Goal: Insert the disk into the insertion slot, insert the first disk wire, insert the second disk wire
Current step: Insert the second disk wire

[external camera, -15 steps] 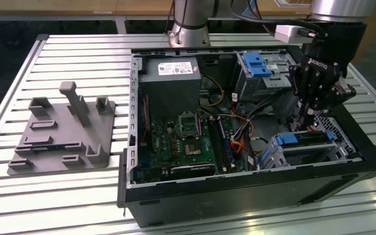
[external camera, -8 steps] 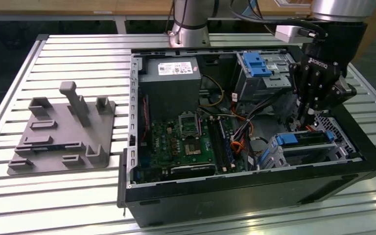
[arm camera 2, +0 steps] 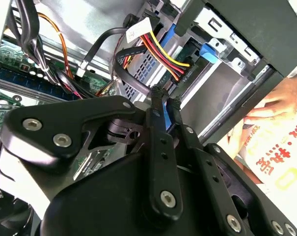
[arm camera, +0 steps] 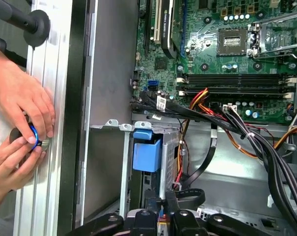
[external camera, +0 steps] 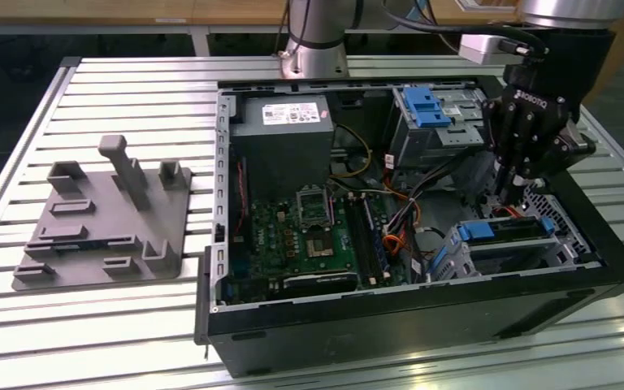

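Slatted metal table point(external camera: 127, 325) carries the open computer case point(external camera: 399, 313); I see the disk point(external camera: 507, 230) already seated in the insertion slot point(external camera: 529, 252). My gripper point(arm camera 2: 164, 96) hangs above it, fingers narrowed almost together near the wire bundle point(arm camera 2: 160, 51), so wiring looks unfinished.

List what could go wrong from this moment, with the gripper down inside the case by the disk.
1. The gripper sits among loose wires just above the disk; a finger could snag or pinch one.
2. The disk sits in the slot with its blue carrier close to the cage wall; a skewed push might jam it.
3. A person's hands rest on the table beside the case, close to the arm's working space.
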Robot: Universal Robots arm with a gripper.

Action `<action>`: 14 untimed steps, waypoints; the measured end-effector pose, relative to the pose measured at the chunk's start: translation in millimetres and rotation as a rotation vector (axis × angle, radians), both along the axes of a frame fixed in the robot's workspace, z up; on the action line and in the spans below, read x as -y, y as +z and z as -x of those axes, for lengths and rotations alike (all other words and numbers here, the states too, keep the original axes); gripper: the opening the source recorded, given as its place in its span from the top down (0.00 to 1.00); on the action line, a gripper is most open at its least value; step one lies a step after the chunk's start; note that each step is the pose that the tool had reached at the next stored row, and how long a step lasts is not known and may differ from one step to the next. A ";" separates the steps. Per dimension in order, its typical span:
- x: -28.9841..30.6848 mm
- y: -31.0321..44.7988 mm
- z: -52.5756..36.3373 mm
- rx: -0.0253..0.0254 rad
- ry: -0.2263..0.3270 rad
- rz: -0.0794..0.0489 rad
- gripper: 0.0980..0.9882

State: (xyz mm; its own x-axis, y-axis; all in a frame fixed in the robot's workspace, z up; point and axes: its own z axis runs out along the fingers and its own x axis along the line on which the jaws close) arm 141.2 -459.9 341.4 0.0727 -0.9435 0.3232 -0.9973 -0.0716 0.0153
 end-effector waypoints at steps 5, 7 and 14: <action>0.9 1.9 1.2 0.0004 0.000 -0.025 0.87; 1.2 1.9 2.2 0.0009 -0.001 -0.031 0.87; 2.2 1.9 4.1 0.0031 -0.002 -0.038 0.87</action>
State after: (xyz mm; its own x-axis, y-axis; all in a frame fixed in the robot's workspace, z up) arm 137.0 -462.2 343.4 0.0694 -0.9552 0.2878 -0.9975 -0.0696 0.0096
